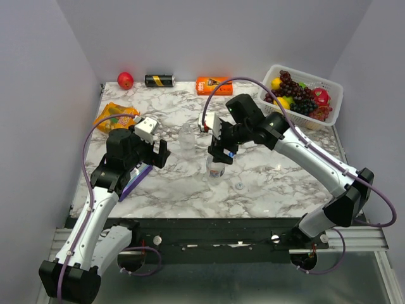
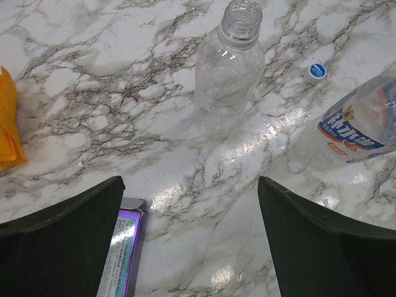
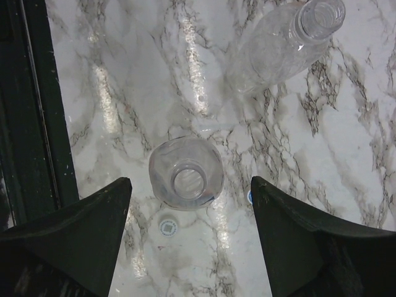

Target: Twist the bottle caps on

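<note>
Closest to me, at the front of the marble table (image 1: 285, 180), a flat purple box (image 1: 135, 182) lies under the left arm. A little further in, the white cap (image 1: 240, 186) sits loose on the marble, just to the right of the labelled bottle (image 1: 215, 168). That bottle stands upright with its mouth open. The right gripper (image 3: 190, 180) hangs straight over it, fingers spread wide on either side of the neck and, as far as the wrist view shows, not touching it. The blue cap (image 2: 316, 71) lies flat on the table just past this bottle, close beside one of the right fingers. From overhead it is partly hidden under the gripper.

At about the same depth on the left, the left gripper (image 2: 189, 184) hovers over the marble. Its fingers are wide apart with nothing between them, and it faces the bottles. A bit further back stands the plain bottle (image 1: 188, 137), clear, upright and also uncapped, between the two grippers and apart from both.

Behind the left arm an orange snack bag (image 1: 116, 116) lies near the left wall. Along the back edge, from left to right, there is a red fruit (image 1: 125, 80), a black-and-yellow can (image 1: 159, 80) on its side and an orange box (image 1: 212, 85). In the far right corner sits a white basket (image 1: 305, 74) piled with fruit.
</note>
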